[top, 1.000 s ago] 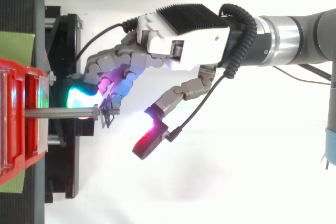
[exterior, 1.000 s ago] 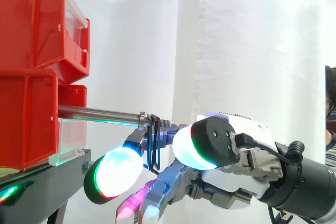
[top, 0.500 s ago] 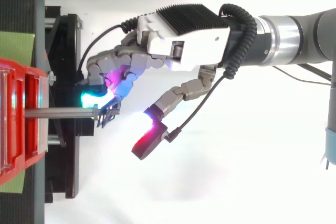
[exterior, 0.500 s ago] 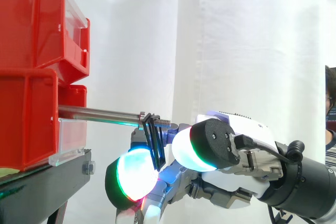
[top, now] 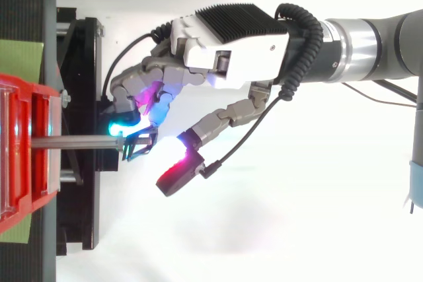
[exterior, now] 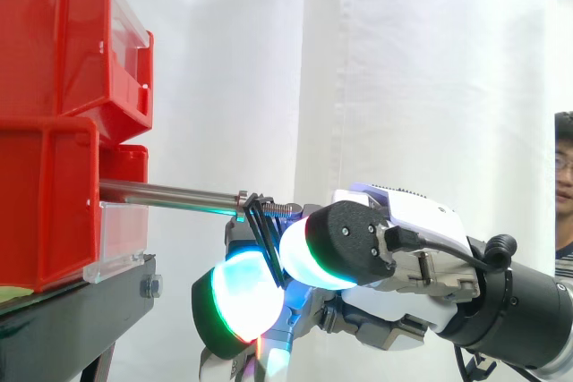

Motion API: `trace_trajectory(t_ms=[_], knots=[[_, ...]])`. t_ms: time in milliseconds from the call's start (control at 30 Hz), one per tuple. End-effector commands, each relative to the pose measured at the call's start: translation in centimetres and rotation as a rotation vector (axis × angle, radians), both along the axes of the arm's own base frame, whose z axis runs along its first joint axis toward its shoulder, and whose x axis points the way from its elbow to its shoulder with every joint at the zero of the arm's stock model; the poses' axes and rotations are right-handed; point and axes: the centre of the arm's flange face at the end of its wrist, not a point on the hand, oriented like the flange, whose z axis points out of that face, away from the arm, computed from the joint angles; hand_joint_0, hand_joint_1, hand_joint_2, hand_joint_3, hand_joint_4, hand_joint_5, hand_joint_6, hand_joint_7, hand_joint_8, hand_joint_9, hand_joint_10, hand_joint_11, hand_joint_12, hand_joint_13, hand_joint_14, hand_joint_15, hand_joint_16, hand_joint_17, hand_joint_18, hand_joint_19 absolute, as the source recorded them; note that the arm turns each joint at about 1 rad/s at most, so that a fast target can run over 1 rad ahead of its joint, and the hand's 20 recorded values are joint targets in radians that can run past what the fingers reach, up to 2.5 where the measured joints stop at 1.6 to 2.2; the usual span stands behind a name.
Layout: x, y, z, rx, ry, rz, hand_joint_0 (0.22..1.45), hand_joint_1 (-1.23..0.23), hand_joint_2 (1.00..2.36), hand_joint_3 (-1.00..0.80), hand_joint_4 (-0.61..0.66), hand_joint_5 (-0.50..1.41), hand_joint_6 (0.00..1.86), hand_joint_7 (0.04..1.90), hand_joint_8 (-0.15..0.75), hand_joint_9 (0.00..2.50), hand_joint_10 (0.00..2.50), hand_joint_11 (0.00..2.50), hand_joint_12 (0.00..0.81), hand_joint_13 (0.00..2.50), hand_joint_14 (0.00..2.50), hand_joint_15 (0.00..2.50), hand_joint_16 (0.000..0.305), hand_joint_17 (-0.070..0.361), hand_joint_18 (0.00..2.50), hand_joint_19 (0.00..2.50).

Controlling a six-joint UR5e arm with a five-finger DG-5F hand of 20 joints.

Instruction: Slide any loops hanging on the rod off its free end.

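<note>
Biggest thing first: the white curtain (exterior: 403,69) is hung behind everything, and the red bins (exterior: 49,131) are stacked in front of it on the black stand (exterior: 72,310). The robot hand (top: 231,44) is set in from the right in the side view. Its fingers (top: 142,78) are curled in around the loops, with a cyan-green pad (top: 119,123) tucked on the bin side of them. The thumb (top: 173,177) is held out, apart from the rod. So the loops look hooked rather than pinched flat, as far as can be judged.

The rod (exterior: 170,192) is stuck out level from between the bins. The loops (exterior: 260,221), thin dark wire ones, are hung right near its free end. They're tilted, with the lower part swung toward the hand. Just past them the threaded tip (exterior: 285,208) is seen, so very little rod is left to clear.

For this step to be done well, the pull should probably be kept straight along the rod's line, away from the bins. If the loops are dragged down or sideways, they could get snagged on the threads, and the tilt suggests that's a real risk. The curl is best kept closed until the tops of the loops are past the tip, otherwise they may be dropped back on. All the loops should be checked as caught. How many there are can't be counted for sure.
</note>
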Motion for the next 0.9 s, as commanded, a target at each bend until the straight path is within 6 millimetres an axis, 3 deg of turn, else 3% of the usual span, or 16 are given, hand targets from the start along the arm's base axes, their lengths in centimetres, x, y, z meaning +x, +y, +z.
trace_trajectory(t_ms=[0,133,433,867], knots=[[-0.04,0.00,-0.20,0.000,0.005,0.000,0.59,-0.60,1.02,-0.25,0.19,-0.14,0.85,1.20,0.315,1.14,0.01,0.39,0.327,0.92,0.01,0.24,0.042,0.094,0.87,0.52],[0.00,0.00,0.00,0.000,0.002,0.000,0.59,-0.62,1.01,-0.17,0.21,-0.13,0.89,1.20,0.353,1.19,0.01,0.42,0.362,0.97,0.01,0.23,0.049,0.110,0.96,0.46],[0.00,0.00,0.00,0.000,0.002,0.000,0.61,-0.69,1.01,-0.13,0.15,-0.13,0.90,1.24,0.342,1.19,0.01,0.47,0.354,0.95,0.01,0.24,0.048,0.108,0.95,0.46],[0.06,0.25,0.03,0.026,0.014,0.014,0.63,-0.74,1.01,-0.18,0.12,-0.14,0.91,1.24,0.322,1.16,0.02,0.51,0.336,0.93,0.01,0.24,0.045,0.101,0.93,0.48]])
